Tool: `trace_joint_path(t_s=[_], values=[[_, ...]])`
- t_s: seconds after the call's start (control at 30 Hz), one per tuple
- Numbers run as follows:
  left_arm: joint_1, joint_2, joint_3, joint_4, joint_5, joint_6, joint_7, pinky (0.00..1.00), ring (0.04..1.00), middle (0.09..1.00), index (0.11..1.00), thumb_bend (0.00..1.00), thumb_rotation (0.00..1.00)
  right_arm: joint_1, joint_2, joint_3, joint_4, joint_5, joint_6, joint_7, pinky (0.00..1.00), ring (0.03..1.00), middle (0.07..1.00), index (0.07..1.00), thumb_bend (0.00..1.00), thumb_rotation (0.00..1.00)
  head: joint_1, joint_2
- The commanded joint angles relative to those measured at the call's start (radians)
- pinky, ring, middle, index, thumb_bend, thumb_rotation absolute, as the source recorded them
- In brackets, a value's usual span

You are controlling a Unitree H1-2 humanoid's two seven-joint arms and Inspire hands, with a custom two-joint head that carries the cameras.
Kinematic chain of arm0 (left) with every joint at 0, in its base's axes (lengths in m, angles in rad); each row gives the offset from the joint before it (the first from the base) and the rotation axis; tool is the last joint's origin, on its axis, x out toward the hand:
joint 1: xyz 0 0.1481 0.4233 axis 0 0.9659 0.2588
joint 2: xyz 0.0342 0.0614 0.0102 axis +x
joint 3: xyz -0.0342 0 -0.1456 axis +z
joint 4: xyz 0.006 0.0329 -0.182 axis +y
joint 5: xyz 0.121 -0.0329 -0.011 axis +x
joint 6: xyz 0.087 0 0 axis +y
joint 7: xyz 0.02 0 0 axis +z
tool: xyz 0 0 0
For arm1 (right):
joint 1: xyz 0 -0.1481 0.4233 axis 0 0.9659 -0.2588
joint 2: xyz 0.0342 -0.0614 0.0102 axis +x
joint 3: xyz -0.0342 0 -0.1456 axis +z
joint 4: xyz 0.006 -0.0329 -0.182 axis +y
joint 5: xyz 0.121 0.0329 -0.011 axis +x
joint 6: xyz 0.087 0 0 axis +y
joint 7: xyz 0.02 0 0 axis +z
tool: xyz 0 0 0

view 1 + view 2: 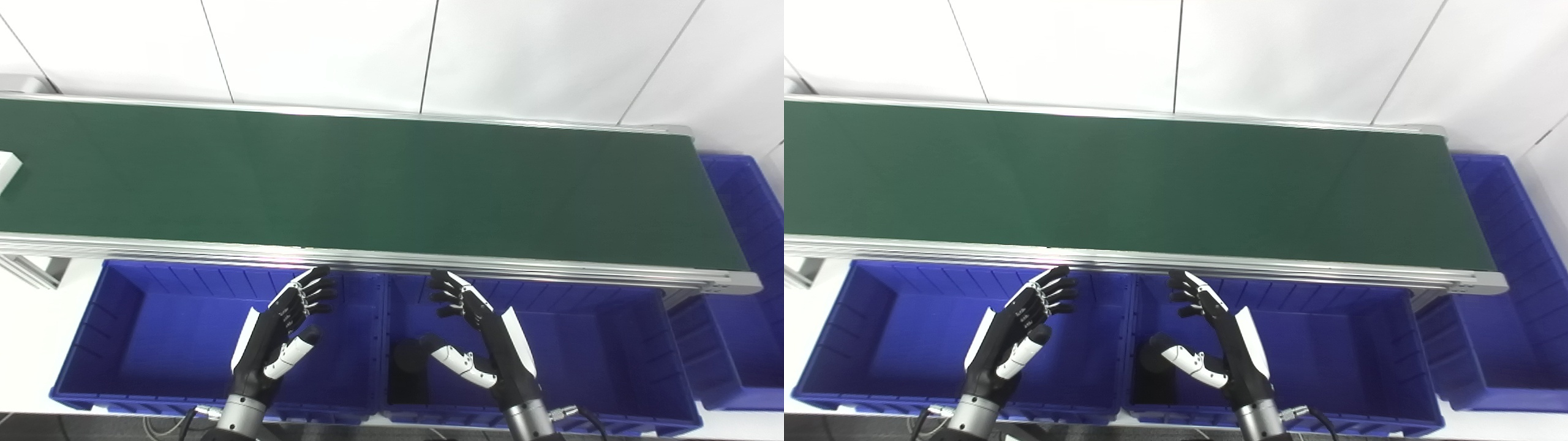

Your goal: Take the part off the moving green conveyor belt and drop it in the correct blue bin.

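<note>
A white part (7, 169) lies on the green conveyor belt (367, 184) at the picture's far left edge, cut off by the frame; the right eye view does not show it. My left hand (282, 331) hovers open over the left blue bin (147, 343), fingers spread, just below the belt's near rail. My right hand (481, 334) is open too, over the left end of the middle blue bin (588, 361). Neither hand holds anything, and both are far from the part.
A dark object (407, 367) sits in the middle bin's left corner, beside my right thumb. A third blue bin (747, 275) stands past the belt's right end. The aluminium rail (367, 260) runs just above both hands. White wall panels stand behind.
</note>
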Motion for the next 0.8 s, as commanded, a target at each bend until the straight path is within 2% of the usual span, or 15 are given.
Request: trace_joint_path(t_s=[0.0, 0.4, 0.77], values=[[-0.007, -0.001, -0.001, -0.022, -0.006, -0.042, -0.002, 0.69, 0.756, 0.790, 0.834, 0.82, 0.74, -0.006, 0.011, 0.001, -0.031, 0.008, -0.045, -0.006, 0.67, 0.765, 0.814, 0.845, 0.59, 0.61, -0.001, -0.001], [-0.012, -0.006, -0.001, -0.013, 0.003, -0.042, 0.007, 0.69, 0.751, 0.787, 0.825, 0.82, 0.73, -0.012, 0.009, -0.002, -0.015, 0.009, -0.054, -0.009, 0.67, 0.768, 0.814, 0.845, 0.59, 0.61, 0.025, -0.018], [-0.032, -0.007, -0.006, 0.031, 0.010, -0.042, 0.010, 0.68, 0.748, 0.784, 0.813, 0.82, 0.71, -0.035, 0.008, -0.008, 0.044, 0.006, -0.094, -0.021, 0.64, 0.745, 0.812, 0.847, 0.56, 0.59, 0.109, -0.086]])
